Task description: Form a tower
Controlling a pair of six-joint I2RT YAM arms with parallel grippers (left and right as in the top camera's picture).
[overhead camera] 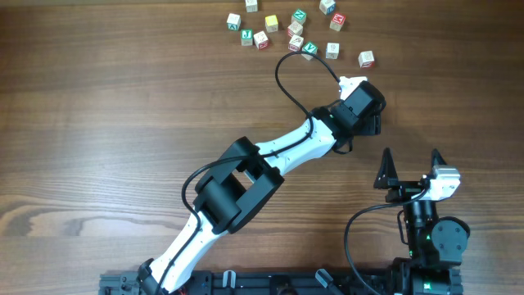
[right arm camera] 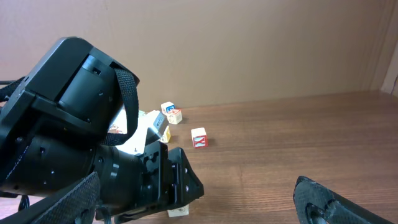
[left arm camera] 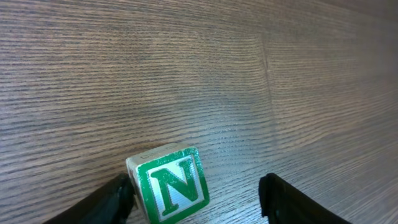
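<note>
Jaws of the left gripper [left arm camera: 196, 194] stand part-spread with the N cube [left arm camera: 172, 190] between them, not pinched. The black finger [left arm camera: 115, 202] at 9 o'clock touches or nearly touches the cube's side (too close to call). The finger at 3 o'clock stands clear across a strip of bare table [left arm camera: 186, 74]. A green capital N in a green square frame fills the cube's near face, the only writing that reads. Its top is pale bare wood with slightly rounded edges, and it sits a little askew. Whether another cube lies beneath it I cannot tell. The table is brown wood-grain with fine lines and one thin seam toward 2 o'clock. Overhead, this gripper is at 2 o'clock of centre. Loose cubes [overhead camera: 295, 28] (small, coloured faces, letters too tiny to read) are scattered at 12 o'clock, apart from it. At 4 o'clock the right gripper [overhead camera: 412, 168] has its dark pointed jaws wide apart, holding nothing.
</note>
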